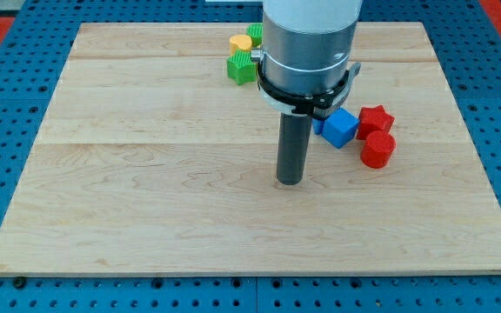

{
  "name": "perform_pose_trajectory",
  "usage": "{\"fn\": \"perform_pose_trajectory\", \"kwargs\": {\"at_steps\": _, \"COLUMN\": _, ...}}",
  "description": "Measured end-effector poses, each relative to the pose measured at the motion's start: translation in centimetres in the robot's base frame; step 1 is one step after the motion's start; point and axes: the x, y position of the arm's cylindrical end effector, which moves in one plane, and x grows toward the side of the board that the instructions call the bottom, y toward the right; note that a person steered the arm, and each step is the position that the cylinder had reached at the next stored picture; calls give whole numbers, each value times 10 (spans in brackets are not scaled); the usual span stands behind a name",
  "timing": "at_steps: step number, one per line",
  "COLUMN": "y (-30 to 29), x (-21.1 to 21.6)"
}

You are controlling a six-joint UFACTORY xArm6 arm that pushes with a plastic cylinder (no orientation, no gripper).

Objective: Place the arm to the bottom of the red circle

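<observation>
Red circle (377, 149) is sitting at about 3 o'clock on the board (146, 200), near the view's right edge. It looks like a short cylinder, lying flat. I'm judging it as small, light, rigid plastic, likely sliding easily on the smooth wood, so any nudge would be shifting it. No grabbing here: I'm only parking below it, so no contact is wanted. If contact were needed, the curved side wall is the only place to push, and an off-centre push would be sending it rolling aside.

Red star (375, 118) is touching it at its 12 o'clock. Blue cube (339, 128) is just beside both, at the circle's 10 o'clock. Another blue piece is peeking out behind my rod; its shape is hidden.

My tip (290, 182) is resting on the board at the circle's 8 o'clock, well apart, touching nothing. Bare rod, nothing clamped or carried.

Target spot at the circle's 6 o'clock is looking clear. I'm judging the safest path as a sweep toward 3 o'clock along the board, keeping below the circle's lower edge.

Far side: green block (241, 67), yellow block (241, 42) and another green one (255, 33) are clustering at 12 o'clock, irrelevant.
</observation>
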Motion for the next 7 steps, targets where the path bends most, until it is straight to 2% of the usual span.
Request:
{"fn": "perform_pose_trajectory", "kwargs": {"at_steps": 2, "y": 0, "x": 4}}
{"fn": "perform_pose_trajectory", "kwargs": {"at_steps": 5, "y": 90, "x": 33}}
{"fn": "perform_pose_trajectory", "kwargs": {"at_steps": 7, "y": 94, "x": 33}}
